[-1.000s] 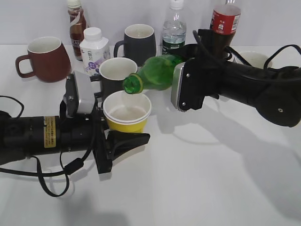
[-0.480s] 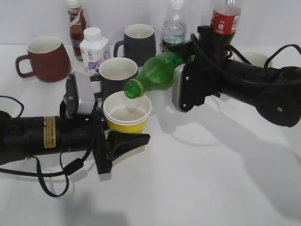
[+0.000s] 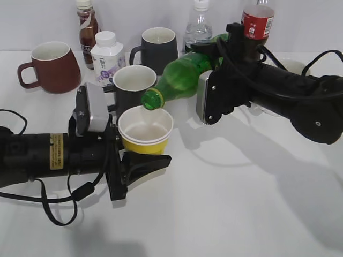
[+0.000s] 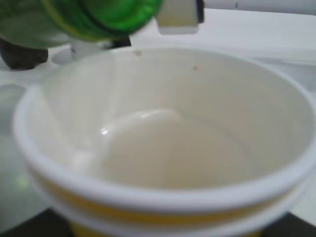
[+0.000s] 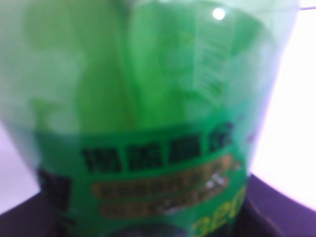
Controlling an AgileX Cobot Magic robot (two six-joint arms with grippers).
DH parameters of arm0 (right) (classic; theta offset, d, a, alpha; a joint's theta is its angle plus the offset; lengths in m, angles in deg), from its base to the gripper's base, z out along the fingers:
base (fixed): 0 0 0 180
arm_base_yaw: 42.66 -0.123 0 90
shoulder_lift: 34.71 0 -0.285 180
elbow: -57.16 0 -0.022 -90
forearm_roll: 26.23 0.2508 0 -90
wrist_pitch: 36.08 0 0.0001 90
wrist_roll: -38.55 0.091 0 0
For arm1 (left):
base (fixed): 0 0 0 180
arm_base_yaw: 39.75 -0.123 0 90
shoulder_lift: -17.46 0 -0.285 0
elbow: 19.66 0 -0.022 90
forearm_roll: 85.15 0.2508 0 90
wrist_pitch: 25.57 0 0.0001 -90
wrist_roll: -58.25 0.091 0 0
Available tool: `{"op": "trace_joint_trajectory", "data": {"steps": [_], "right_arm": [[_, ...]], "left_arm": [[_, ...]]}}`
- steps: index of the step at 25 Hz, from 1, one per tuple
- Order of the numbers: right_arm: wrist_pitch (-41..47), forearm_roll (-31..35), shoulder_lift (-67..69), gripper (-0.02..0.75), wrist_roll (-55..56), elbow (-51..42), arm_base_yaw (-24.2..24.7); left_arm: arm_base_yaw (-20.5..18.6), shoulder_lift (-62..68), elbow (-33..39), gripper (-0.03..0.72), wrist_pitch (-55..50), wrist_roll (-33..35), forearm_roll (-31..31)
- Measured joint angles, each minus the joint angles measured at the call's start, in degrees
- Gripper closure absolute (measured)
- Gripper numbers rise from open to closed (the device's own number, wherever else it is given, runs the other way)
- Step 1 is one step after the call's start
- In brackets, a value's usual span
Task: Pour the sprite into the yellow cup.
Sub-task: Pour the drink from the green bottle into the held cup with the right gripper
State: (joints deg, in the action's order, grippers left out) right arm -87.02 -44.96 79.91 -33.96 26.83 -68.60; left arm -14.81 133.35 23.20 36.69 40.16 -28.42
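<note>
Sprite bottle (image 3: pixel 182 79) tilted neck-down, gripped round the label end by the right gripper (image 3: pixel 217 80), jaws clamped on the body as judged from the wrist view, where green plastic and label (image 5: pixel 163 192) fill the frame. Cap end (image 3: pixel 152 98) poised just above the far rim of the yellow cup (image 3: pixel 145 131), cap apparently off. Cup sitting between the fingers of the left gripper (image 3: pixel 136 155), dark fingers (image 3: pixel 144 163) visible below and beside it; grip looks closed on the cup, though contact itself hidden behind the paper wall. Inside of cup (image 4: pixel 177 153) white, with a pale glossy patch at the bottom; liquid or bare paper, cannot tell.

Step in hand: the pour itself, neck lowered over the cup mouth. No stream visible.

Next move, as a judgement: more tilt, mouth centred over the opening rather than at the rim edge, cup held steady. Risk of spill over the back rim toward the grey mug (image 3: pixel 131 85) just behind. Other mugs and bottles crowded near the back of the white table (image 3: pixel 241 203).
</note>
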Motion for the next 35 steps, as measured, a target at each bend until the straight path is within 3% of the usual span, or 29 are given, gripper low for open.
{"op": "trace_joint_trajectory", "data": {"steps": [35], "right_arm": [[-0.8, 0.8, 0.0, 0.318, -4.2, 0.0, 0.0]], "left_arm": [[0.0, 0.0, 0.0, 0.263, -0.1, 0.0, 1.4]]}}
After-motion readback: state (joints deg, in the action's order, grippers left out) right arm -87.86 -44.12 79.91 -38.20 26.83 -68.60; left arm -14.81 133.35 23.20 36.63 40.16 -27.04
